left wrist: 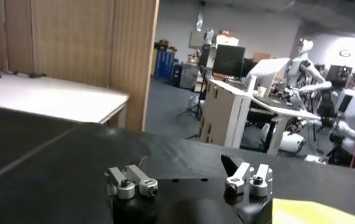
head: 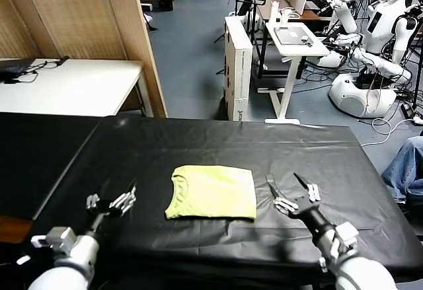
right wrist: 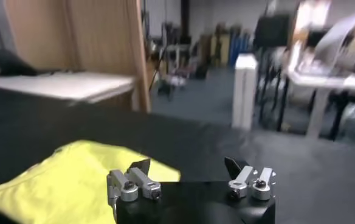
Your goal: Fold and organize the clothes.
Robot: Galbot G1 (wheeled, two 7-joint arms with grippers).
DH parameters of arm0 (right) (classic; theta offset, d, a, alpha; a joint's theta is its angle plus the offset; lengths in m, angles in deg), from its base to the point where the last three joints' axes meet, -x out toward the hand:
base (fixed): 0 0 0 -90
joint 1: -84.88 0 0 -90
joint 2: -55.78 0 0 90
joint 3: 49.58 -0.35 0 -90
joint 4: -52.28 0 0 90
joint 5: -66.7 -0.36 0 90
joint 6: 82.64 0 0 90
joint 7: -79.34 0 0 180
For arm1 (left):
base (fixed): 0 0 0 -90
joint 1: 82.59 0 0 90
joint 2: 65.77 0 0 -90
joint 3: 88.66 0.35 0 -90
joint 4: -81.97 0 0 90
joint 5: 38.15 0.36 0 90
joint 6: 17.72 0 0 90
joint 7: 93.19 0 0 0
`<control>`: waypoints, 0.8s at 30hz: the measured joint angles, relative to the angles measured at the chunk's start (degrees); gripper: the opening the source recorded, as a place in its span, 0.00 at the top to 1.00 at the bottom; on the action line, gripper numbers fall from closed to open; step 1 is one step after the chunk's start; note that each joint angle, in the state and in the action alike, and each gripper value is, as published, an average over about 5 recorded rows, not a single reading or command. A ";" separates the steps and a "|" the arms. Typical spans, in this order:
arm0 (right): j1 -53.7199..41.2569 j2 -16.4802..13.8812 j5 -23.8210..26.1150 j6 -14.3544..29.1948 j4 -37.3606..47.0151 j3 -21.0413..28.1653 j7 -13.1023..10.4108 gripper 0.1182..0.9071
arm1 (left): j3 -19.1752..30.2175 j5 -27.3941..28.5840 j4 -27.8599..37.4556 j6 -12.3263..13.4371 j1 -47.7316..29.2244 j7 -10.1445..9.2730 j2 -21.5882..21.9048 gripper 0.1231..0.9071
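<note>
The lime yellow-green T-shirt (head: 212, 192) lies folded into a flat rectangle on the black table (head: 218, 141), its ribbed neck at the left edge. My left gripper (head: 117, 191) is open and empty, above the table to the left of the shirt. My right gripper (head: 285, 181) is open and empty, just right of the shirt. In the right wrist view the shirt (right wrist: 74, 179) shows beside the open right gripper (right wrist: 188, 165). In the left wrist view a corner of the shirt (left wrist: 314, 213) shows past the open left gripper (left wrist: 183, 165).
A white table (head: 66, 85) and a wooden partition (head: 86, 12) stand at the back left. A white box (head: 238, 65), a white stand table (head: 294, 45) and other white robots (head: 377, 32) stand behind. Blue denim cloth (head: 406, 168) is at the right edge.
</note>
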 joint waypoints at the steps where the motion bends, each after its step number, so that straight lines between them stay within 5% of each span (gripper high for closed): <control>1: 1.67 0.40 1.36 1.77 -0.32 -0.72 -0.44 0.00 | -0.42 0.01 -0.40 0.18 1.03 -0.01 0.25 0.00; 12: 19.05 6.64 9.53 14.43 -4.43 -5.76 -5.35 0.00 | -4.11 5.78 -4.74 5.22 10.95 2.65 -0.44 0.00; 24: 30.12 9.18 8.28 11.82 -10.73 -8.75 -8.50 0.00 | -7.90 8.65 -6.80 7.70 18.90 6.50 -1.01 0.00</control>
